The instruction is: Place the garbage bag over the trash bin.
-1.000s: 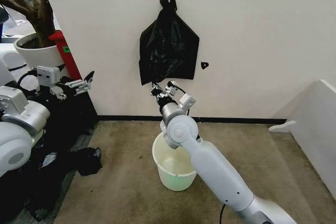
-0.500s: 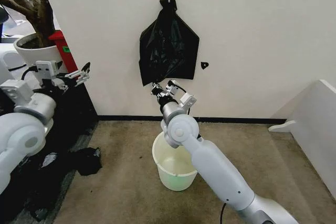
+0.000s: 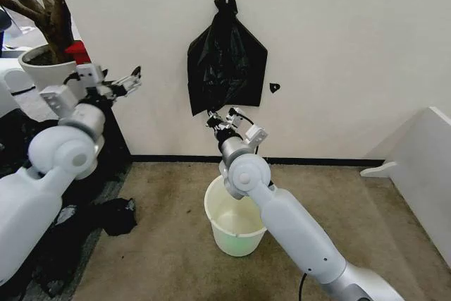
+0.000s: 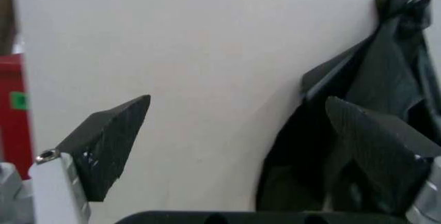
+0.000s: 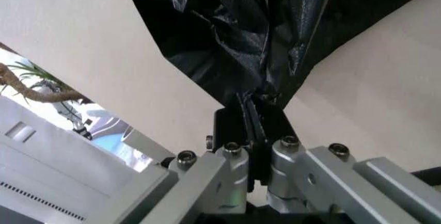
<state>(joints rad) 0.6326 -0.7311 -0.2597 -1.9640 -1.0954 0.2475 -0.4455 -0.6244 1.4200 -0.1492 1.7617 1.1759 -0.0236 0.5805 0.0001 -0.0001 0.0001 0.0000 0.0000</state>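
Black garbage bag (image 3: 226,61) bottom edge pinched in right pincer (image 3: 220,118) (wall-hung).

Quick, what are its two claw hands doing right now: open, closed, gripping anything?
Left gripper: open, holding nothing, raised near the wall.
Right gripper: shut on the bottom edge of the garbage bag hanging on the wall.

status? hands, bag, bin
Right hand shut on garbage bag, pinching its bottom edge; bag hangs on wall hook. Left hand open, raised left of the bag. Trash bin unlined on floor below. Nothing in the way.
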